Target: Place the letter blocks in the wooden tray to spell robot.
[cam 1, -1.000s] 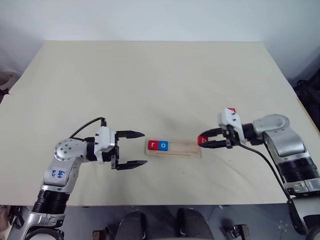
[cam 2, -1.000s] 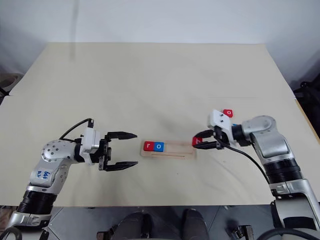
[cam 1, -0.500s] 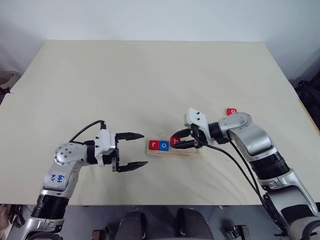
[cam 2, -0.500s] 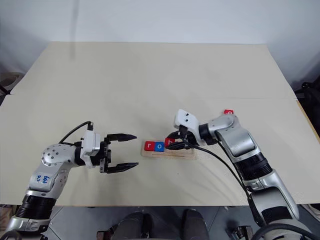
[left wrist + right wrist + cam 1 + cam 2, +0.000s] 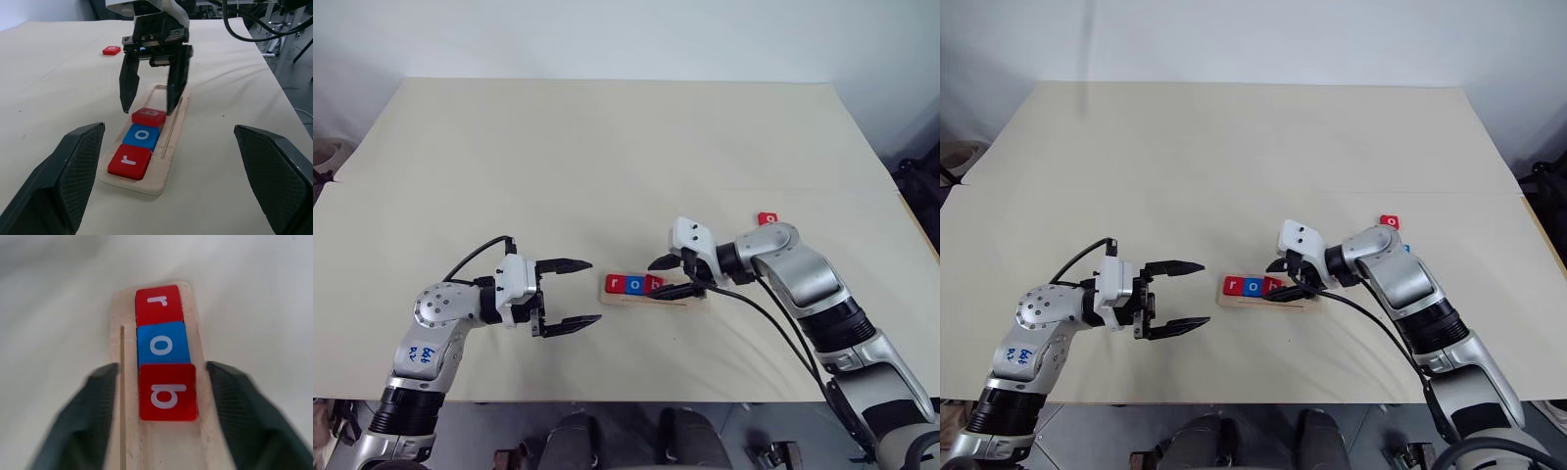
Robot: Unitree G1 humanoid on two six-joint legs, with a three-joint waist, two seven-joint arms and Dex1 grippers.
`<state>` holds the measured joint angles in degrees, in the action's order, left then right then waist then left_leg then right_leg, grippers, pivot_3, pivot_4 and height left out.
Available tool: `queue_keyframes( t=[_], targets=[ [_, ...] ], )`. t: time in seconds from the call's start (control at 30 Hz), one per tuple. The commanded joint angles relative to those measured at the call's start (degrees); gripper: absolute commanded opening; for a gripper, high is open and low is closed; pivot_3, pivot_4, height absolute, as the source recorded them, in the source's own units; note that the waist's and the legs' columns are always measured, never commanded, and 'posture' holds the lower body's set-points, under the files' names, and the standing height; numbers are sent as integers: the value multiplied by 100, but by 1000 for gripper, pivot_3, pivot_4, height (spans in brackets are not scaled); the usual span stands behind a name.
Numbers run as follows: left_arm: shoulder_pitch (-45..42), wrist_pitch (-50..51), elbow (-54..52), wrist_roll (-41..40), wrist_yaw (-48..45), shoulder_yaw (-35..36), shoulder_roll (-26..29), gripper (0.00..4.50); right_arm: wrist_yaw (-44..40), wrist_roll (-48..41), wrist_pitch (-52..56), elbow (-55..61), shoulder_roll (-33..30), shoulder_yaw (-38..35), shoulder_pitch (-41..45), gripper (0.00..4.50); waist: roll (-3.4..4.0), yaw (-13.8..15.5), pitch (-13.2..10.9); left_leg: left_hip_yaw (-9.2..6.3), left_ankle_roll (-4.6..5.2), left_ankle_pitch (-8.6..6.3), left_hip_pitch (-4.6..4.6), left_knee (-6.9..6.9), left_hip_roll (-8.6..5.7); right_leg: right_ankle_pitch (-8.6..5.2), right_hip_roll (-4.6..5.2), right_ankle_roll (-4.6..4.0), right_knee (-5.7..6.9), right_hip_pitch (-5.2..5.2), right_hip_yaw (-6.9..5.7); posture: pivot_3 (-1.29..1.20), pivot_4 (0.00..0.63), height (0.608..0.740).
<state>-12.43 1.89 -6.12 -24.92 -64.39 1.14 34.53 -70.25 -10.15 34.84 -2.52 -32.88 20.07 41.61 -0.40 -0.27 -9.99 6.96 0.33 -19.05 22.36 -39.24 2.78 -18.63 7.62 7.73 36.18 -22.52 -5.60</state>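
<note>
The wooden tray (image 5: pixel 677 298) lies at the table's near middle. Three letter blocks sit in a row at its left end: red r (image 5: pixel 615 284), blue o (image 5: pixel 634 284) and red b (image 5: pixel 652 284). The right wrist view shows the same row, r (image 5: pixel 158 303), o (image 5: pixel 161 345), b (image 5: pixel 167 391). My right gripper (image 5: pixel 655 279) is open, with a finger on each side of the b block (image 5: pixel 149 116) and not clamping it. To the left of the tray my left gripper (image 5: pixel 594 290) hangs open and holds nothing.
A loose red letter block (image 5: pixel 767 219) lies on the table to the right, behind my right forearm. A sliver of a blue block (image 5: pixel 1405 249) shows beside that forearm. The tray's right half (image 5: pixel 171 142) holds no blocks.
My right gripper carried the red b block leftward, set it in the tray next to the blue o, and opened. The left gripper stayed where it was.
</note>
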Motion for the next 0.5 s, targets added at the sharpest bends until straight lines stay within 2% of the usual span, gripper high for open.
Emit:
queue_keyframes(
  t=[0.03,0.07,0.33,0.43,0.5],
  targets=[
    [18,-10,-181,-64,24,86,36,4500,-96,-43,-82,102,-103,-55,53,4269,0,-1,0,0,0,0,0,0,0,0,0,0,0,0,0,0,150,740],
    [-1,-12,-164,-63,23,82,31,4500,-96,-64,-76,113,-115,-100,75,4472,0,-1,0,0,0,0,0,0,0,0,0,0,0,0,0,0,150,740],
    [-77,-49,-69,-50,5,24,-38,4500,-210,-337,-121,412,-448,-483,-168,4472,0,16,0,0,0,0,2,0,-1,0,1,0,-3,2,-3,0,150,740],
    [-98,-68,-22,-35,-15,-18,-80,4500,-108,-408,11,537,-410,-522,-206,3913,0,7,0,0,0,0,2,0,0,0,0,0,-4,2,-4,0,150,740],
    [-118,-68,-10,-27,-20,-36,-108,4500,7,-417,129,595,-314,-480,-172,3222,0,-12,0,0,0,0,1,0,2,0,-2,0,-1,1,-4,0,150,740]
  ],
)
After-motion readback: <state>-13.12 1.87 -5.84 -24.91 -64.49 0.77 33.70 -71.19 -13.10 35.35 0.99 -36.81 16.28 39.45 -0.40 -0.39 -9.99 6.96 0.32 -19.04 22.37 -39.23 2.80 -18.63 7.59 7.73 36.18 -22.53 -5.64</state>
